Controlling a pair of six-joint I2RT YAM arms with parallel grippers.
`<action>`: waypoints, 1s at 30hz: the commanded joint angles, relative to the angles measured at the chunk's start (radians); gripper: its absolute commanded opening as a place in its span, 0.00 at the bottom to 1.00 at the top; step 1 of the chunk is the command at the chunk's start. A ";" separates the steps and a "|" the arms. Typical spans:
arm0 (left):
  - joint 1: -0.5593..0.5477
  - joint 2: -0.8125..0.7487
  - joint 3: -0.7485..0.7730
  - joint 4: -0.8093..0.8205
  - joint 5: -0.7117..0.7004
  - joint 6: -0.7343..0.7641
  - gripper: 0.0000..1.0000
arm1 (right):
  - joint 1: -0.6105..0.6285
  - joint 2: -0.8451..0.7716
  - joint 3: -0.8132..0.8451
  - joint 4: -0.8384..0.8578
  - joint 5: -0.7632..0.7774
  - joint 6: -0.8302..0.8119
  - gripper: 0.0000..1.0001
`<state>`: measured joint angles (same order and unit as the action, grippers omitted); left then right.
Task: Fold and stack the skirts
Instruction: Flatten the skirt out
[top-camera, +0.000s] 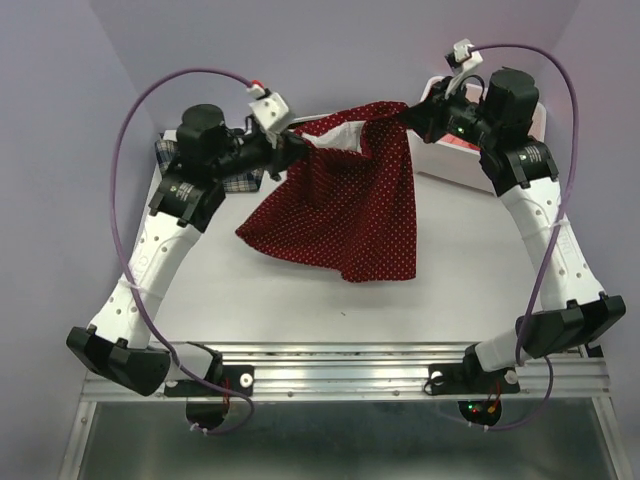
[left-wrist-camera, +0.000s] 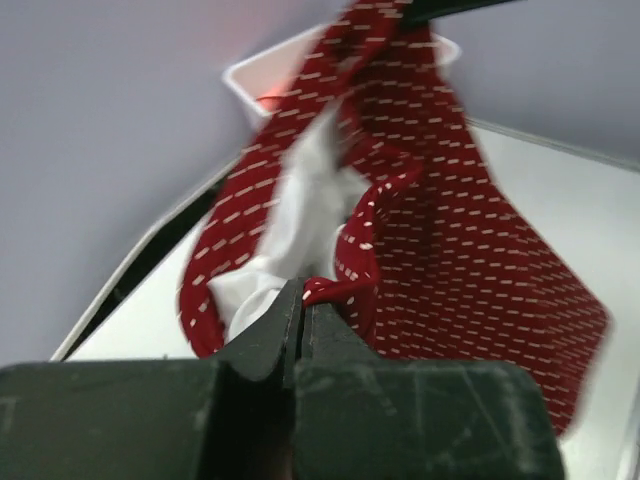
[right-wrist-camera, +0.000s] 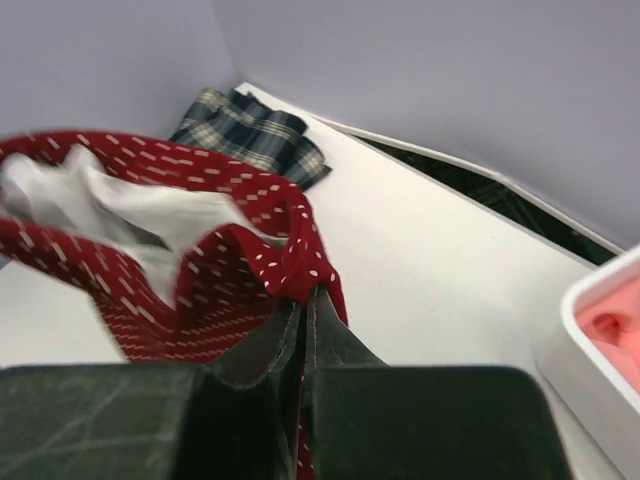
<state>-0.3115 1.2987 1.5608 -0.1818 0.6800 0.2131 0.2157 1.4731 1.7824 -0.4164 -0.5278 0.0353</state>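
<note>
Nearest the arm bases, the white table (top-camera: 300, 300) lay smooth, matte and flat. Above it hung the dark red skirt (top-camera: 340, 210), a soft cloth sprinkled with tiny white dots. Its flared hem drooped in a wavy edge toward the tabletop, though whether it touched could not be told. Its waistband stretched between the two arms, with a pale white lining showing at the opening. The left gripper (left-wrist-camera: 303, 300) had its dark, scuffed fingers pressed together on a bunched fold at one end of the waistband. The right gripper (right-wrist-camera: 308, 298) was pinched just as tightly on the other end. Farther back on the left, partly hidden by the left arm, the green-navy-white plaid skirt (right-wrist-camera: 255, 135) lay low on the table, pleated. At the far right stood the white plastic bin (right-wrist-camera: 585, 320), hard and smooth-walled, with the salmon-pink skirt (right-wrist-camera: 615, 335) inside it.
</note>
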 joint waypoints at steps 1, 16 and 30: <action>-0.074 -0.035 0.036 -0.012 -0.177 0.117 0.00 | 0.054 0.002 0.083 0.022 0.094 -0.012 0.01; 0.032 -0.007 0.058 -0.037 -0.223 0.106 0.00 | 0.044 0.000 0.111 0.007 0.346 -0.178 0.01; 0.138 0.005 0.028 -0.190 -0.335 0.250 0.01 | 0.004 0.073 0.063 0.034 0.525 -0.239 0.01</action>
<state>-0.2119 1.2884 1.5890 -0.3828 0.4694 0.4320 0.2504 1.5028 1.8229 -0.4603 -0.1707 -0.1619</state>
